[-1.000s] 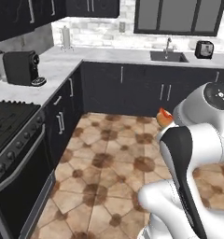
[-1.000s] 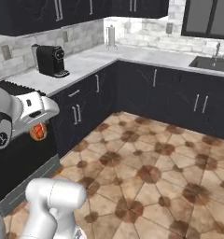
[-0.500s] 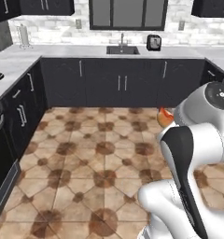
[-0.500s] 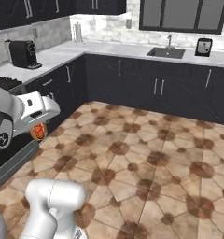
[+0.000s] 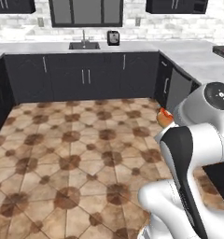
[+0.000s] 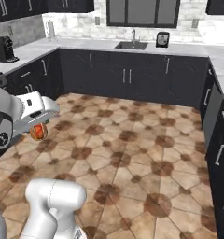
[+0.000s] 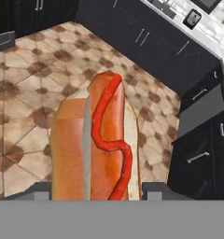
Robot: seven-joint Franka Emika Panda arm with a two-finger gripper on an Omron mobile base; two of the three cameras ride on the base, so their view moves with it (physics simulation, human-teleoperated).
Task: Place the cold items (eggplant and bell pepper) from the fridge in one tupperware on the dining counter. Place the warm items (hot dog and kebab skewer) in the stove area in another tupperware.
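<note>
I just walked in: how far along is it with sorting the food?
Something reddish looks packed already, in a dark tupperware on the counter. In hand: the claw grips the hot dog above the tiled floor. Left: boxing it, then any other food still out.

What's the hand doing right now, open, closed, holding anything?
Hand: closed on the hot dog, carried above the kitchen floor.
</note>
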